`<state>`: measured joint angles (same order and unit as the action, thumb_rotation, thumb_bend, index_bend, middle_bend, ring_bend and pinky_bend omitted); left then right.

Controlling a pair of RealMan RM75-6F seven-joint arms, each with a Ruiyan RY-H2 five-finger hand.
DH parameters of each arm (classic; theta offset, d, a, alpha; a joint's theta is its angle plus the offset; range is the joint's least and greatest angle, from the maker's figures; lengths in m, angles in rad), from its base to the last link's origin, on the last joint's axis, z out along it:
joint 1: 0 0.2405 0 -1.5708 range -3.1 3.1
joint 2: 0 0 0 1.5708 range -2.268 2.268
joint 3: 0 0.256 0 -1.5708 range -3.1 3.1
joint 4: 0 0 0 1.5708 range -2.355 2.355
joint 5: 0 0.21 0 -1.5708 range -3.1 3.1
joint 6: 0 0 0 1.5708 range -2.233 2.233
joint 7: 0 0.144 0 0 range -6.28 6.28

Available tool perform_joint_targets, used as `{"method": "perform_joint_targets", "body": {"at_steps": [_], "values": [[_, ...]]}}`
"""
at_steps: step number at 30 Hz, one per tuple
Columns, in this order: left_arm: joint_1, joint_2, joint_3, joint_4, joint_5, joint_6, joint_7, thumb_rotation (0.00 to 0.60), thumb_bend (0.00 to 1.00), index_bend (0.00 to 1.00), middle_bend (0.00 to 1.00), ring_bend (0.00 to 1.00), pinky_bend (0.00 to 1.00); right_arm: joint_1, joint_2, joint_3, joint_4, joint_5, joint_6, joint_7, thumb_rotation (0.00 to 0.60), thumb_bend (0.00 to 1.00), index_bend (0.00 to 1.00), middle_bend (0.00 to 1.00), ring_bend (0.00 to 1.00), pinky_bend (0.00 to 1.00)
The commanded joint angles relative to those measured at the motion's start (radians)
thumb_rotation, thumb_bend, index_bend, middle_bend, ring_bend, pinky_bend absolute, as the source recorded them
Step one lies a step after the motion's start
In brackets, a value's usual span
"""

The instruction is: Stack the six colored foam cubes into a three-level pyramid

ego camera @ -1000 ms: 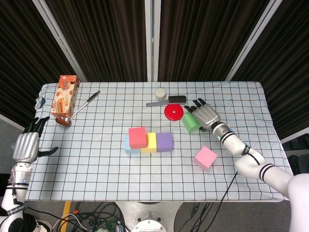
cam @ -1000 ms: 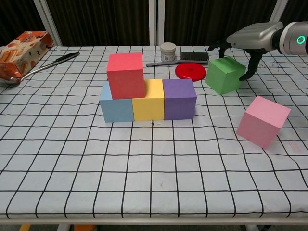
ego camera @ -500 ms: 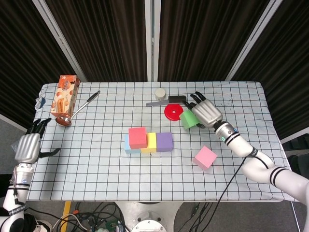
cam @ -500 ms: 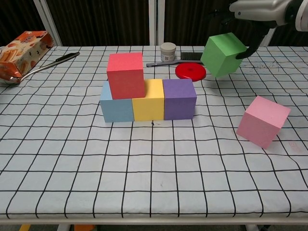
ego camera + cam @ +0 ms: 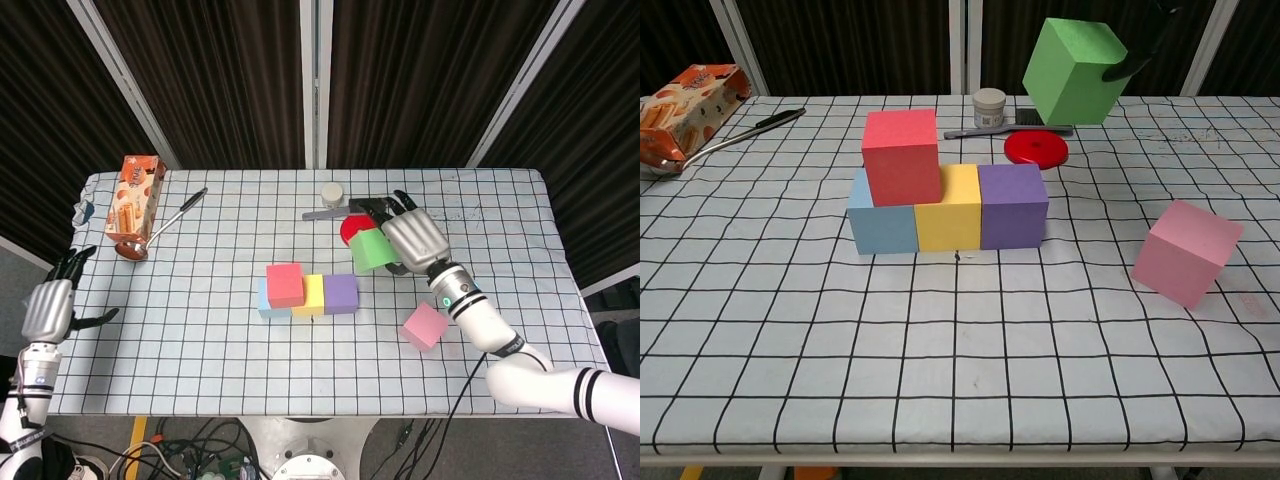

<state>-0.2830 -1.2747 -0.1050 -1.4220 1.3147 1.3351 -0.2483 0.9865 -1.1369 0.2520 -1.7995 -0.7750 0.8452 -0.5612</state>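
Observation:
A blue cube [image 5: 881,226], a yellow cube [image 5: 949,207] and a purple cube [image 5: 1013,206] stand in a row at the table's middle. A red cube [image 5: 902,156] sits on top, over the blue and yellow ones. My right hand [image 5: 413,237] holds a green cube [image 5: 1072,71] tilted in the air, up and to the right of the row; in the chest view only a dark fingertip shows at the cube's upper right. A pink cube [image 5: 1187,252] lies tilted on the table to the right. My left hand [image 5: 48,308] hangs open off the table's left edge.
A red disc [image 5: 1036,148], a white jar [image 5: 989,106] and a dark brush [image 5: 366,205] lie behind the row, under the lifted cube. A snack box [image 5: 135,194] and a ladle [image 5: 160,226] lie at the far left.
My right hand has lifted the green cube off the table and carried it up and leftward toward the row. The left hand has barely moved.

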Motion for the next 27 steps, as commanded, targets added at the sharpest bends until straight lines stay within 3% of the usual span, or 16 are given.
{"method": "perform_joint_targets", "body": {"at_steps": [1, 12, 27], "values": [[0.008, 0.004, 0.001, 0.006, 0.012, 0.001, -0.014, 0.600, 0.10, 0.09, 0.11, 0.03, 0.17, 0.168, -0.019, -0.009, -0.156, 0.307, 0.114, -0.263, 0.600, 0.17, 0.00, 0.55, 0.10, 0.00], [0.033, 0.014, -0.005, 0.009, 0.013, 0.001, -0.044, 0.600, 0.10, 0.09, 0.11, 0.03, 0.17, 0.338, -0.118, -0.043, -0.153, 0.519, 0.171, -0.397, 0.600, 0.17, 0.00, 0.55, 0.10, 0.00], [0.032, 0.027, -0.013, 0.019, 0.026, -0.038, -0.100, 0.600, 0.10, 0.09, 0.11, 0.03, 0.17, 0.427, -0.225, -0.053, -0.129, 0.653, 0.300, -0.443, 0.600, 0.17, 0.00, 0.57, 0.12, 0.00]]}}
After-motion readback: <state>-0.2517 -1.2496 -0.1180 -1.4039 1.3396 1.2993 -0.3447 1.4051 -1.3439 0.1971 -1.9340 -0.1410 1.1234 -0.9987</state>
